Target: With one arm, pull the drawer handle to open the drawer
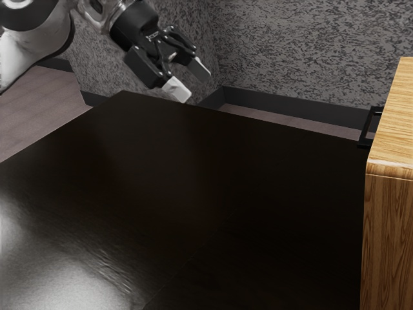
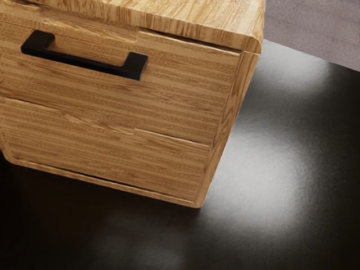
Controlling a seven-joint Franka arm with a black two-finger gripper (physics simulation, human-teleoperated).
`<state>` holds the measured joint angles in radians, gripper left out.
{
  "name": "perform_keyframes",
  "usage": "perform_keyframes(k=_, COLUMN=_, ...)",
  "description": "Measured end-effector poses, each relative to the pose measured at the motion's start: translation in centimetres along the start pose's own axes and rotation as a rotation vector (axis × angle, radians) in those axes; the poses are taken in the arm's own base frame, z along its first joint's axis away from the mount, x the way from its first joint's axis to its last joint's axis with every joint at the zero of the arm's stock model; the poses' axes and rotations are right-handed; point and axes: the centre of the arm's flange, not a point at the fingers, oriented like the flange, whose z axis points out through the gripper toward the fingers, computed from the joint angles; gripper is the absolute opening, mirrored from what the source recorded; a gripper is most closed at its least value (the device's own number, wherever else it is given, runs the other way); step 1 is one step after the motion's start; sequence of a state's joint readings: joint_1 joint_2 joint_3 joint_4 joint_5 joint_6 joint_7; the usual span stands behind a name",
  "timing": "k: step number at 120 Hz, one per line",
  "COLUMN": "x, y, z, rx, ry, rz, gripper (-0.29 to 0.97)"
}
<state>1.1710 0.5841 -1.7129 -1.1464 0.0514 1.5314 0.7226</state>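
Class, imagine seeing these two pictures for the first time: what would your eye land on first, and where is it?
The light wooden cabinet stands out against the dark glossy table, at the exterior view's right edge, a black bar handle on its upper drawer front. Next comes the black gripper, open, in the air at that view's upper left, far from the cabinet.

Dim scene; soft glare patches on table (image 1: 193,194).
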Motion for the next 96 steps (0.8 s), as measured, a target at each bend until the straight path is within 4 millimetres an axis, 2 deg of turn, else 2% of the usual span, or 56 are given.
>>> perform_keyframes(k=5, x=-0.5, y=-1.1, z=0.0, rx=0.002, ry=0.030, rz=0.046, gripper=0.67)
perform_keyframes(k=12, x=-0.7, y=-2.3, z=1.7, rx=-0.036, ry=0.075, rz=0.155, gripper=0.67)
perform_keyframes(k=19, x=-2.0, y=-4.5, z=5.1, rx=-0.087, ry=0.105, rz=0.270, gripper=0.67)
perform_keyframes(k=25, x=-4.1, y=-7.7, z=9.3, rx=-0.140, ry=0.150, rz=0.310, gripper=0.67)
perform_keyframes(k=28, x=-4.2, y=-8.6, z=10.7, rx=-0.151, ry=0.172, rz=0.344, gripper=0.67)
perform_keyframes(k=31, x=-3.4, y=-8.6, z=11.4, rx=-0.141, ry=0.183, rz=0.403, gripper=0.67)
perform_keyframes(k=41, x=0.4, y=-6.5, z=11.5, rx=-0.079, ry=0.192, rz=0.649, gripper=0.67)
perform_keyframes(k=48, x=2.0, y=-5.3, z=11.2, rx=-0.029, ry=0.165, rz=0.792, gripper=0.67)
perform_keyframes(k=83, x=2.2, y=-5.6, z=11.7, rx=0.063, ry=0.012, rz=1.225, gripper=0.67)
perform_keyframes(k=91, x=2.8, y=-4.9, z=11.7, rx=0.067, ry=-0.013, rz=1.296, gripper=0.67)
perform_keyframes(k=96, x=1.5, y=-5.9, z=11.6, rx=0.057, ry=0.006, rz=1.279, gripper=0.67)
